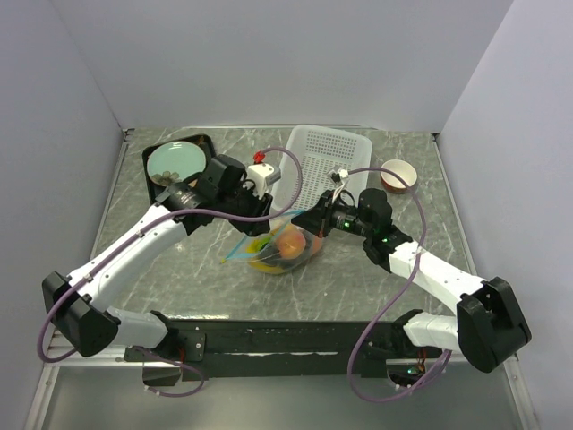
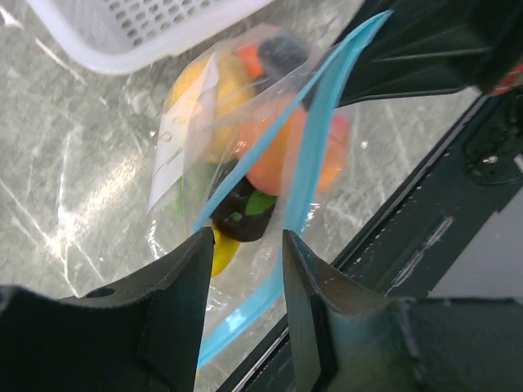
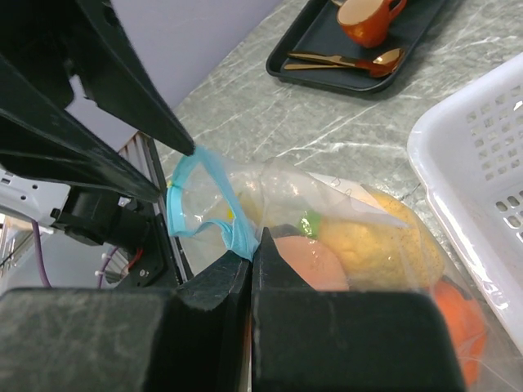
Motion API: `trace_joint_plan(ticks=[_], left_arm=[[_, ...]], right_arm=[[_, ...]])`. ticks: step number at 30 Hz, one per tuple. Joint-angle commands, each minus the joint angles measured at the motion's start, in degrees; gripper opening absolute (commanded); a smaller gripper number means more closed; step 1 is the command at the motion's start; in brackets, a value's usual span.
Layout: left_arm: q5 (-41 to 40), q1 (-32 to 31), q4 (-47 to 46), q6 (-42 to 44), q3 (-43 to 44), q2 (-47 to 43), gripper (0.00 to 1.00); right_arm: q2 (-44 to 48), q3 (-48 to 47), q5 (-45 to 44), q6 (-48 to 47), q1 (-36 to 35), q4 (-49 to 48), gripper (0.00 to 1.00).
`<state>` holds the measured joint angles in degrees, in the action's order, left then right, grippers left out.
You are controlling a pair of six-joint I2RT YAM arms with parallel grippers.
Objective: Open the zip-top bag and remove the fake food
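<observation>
The clear zip-top bag (image 1: 282,248) lies mid-table, lifted at its mouth, with its teal-blue zipper strip (image 2: 315,147) parted into a loop (image 3: 192,196). The fake food is inside: a lemon (image 3: 376,245), a peach (image 3: 310,263), an orange (image 2: 282,155), a dark ball (image 2: 239,214) and a banana tip (image 2: 221,251). My right gripper (image 3: 252,257) is shut on one side of the zipper strip, seen from above at the bag's right (image 1: 307,222). My left gripper (image 2: 243,241) stands open over the bag's left end (image 1: 267,218), with the other strip running through the gap between its fingers.
A white perforated basket (image 1: 329,161) sits just behind the bag. A black tray (image 1: 159,184) at the back left carries a teal plate, an orange cup (image 3: 365,18) and a gold spoon (image 3: 347,61). A small bowl (image 1: 397,174) stands at the back right. The black base rail runs along the near edge.
</observation>
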<state>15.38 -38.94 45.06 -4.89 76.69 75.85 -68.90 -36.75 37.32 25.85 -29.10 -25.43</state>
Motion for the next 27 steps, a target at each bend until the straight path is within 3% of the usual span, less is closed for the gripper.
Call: trace_joint_plan(ticks=[1,8,15,27], left_arm=[[-5.0,-0.3,-1.1,1.1,-1.5,1.2,0.45],[-13.8,-0.4,-3.2,-0.3,-3.5,1.8,0.45],[-2.9,-0.6,-6.9,0.7,-4.1,-4.6,0.43],[-9.7,-0.6,-3.7,7.2,-3.7,-3.5,0.46]], right_arm=[[-0.3,-2.9,0.0,-0.2,-0.3,-1.9,0.0],[0.2,-2.4,0.6,-0.1,-0.3,-2.3,0.0],[0.2,-2.4,0.8,0.0,-0.3,-2.2,0.0],[-0.2,-2.6,1.4,0.6,-0.5,-3.0,0.0]])
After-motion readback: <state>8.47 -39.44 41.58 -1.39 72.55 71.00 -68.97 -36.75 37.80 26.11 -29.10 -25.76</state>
